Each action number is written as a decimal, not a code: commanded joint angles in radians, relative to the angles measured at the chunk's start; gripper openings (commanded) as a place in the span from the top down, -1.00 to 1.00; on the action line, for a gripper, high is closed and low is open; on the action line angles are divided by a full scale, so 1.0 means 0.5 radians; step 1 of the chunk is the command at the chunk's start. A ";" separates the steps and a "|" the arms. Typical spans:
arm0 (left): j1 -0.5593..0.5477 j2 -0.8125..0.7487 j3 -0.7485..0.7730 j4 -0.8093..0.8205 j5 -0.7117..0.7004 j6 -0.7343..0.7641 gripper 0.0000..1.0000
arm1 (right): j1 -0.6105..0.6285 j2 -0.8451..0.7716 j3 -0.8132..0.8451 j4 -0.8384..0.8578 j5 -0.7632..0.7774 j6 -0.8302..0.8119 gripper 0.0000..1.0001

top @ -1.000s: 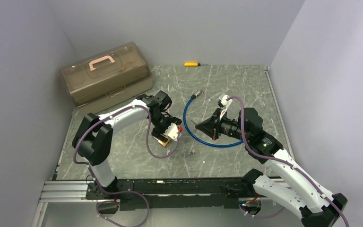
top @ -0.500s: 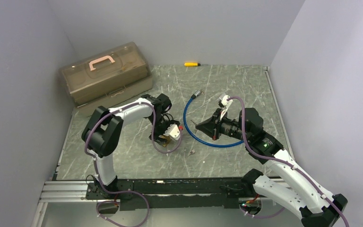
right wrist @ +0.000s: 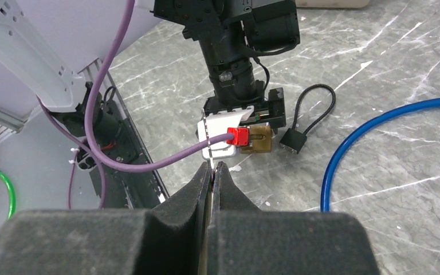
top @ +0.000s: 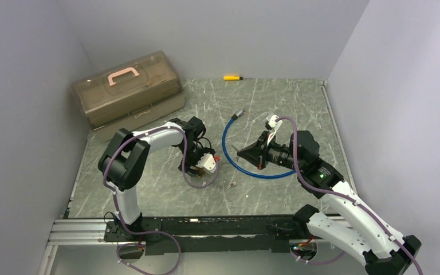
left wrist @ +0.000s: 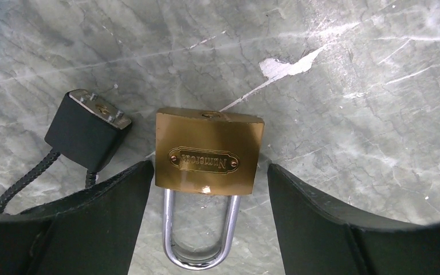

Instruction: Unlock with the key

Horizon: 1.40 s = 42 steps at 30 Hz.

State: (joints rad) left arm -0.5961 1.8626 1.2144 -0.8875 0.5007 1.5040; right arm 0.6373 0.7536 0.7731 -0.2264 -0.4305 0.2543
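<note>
Brass padlock (left wrist: 208,150) lies flat on the marbled table surface (left wrist: 349,86), a little left of its middle and somewhat toward the near edge. Its shackle is closed and points back at the left wrist, and the end with what looks like the keyhole faces away. Left gripper (left wrist: 209,172) straddles it with jaws wide, one finger on each side of the brass body, close but not clamped. Just beside the padlock, not touching it, sits a small black cable lock (left wrist: 89,130). Right gripper (right wrist: 211,171) hangs off to the right above the loop of blue cable (right wrist: 378,123), its jaws pressed together on a thin metal edge that I take for the key (right wrist: 211,165).

To my eye the step in hand is securing the padlock. Next the left jaws need to close firmly on the body and present the keyhole toward the right arm, and the key then needs squaring to the slot.

Only the left wrist view shows the gaps beside the body. The right wrist view and the top view show the sliver in the shut fingers. From above the padlock is nearly hidden, but a small metal thing (top: 231,184) shows toward the near edge, too small to name
</note>
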 commanded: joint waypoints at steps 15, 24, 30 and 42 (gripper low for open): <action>-0.132 -0.311 -0.201 0.135 0.003 -0.058 0.42 | -0.040 -0.001 0.060 0.011 -0.048 -0.010 1.00; -0.130 -0.849 -0.211 0.050 0.198 -0.163 0.77 | -0.088 0.013 0.154 -0.092 -0.060 -0.100 1.00; -0.132 -1.449 -0.249 0.105 0.474 -0.161 0.94 | -0.106 -0.015 0.206 -0.155 -0.088 -0.142 1.00; -0.336 -2.063 -0.148 0.515 0.509 -0.283 1.00 | -0.118 -0.014 0.274 -0.189 -0.432 -0.217 1.00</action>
State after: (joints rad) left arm -0.7383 0.8639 1.0874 -0.7666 0.7166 1.3968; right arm 0.5823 0.7506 0.8589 -0.3336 -0.5518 0.1741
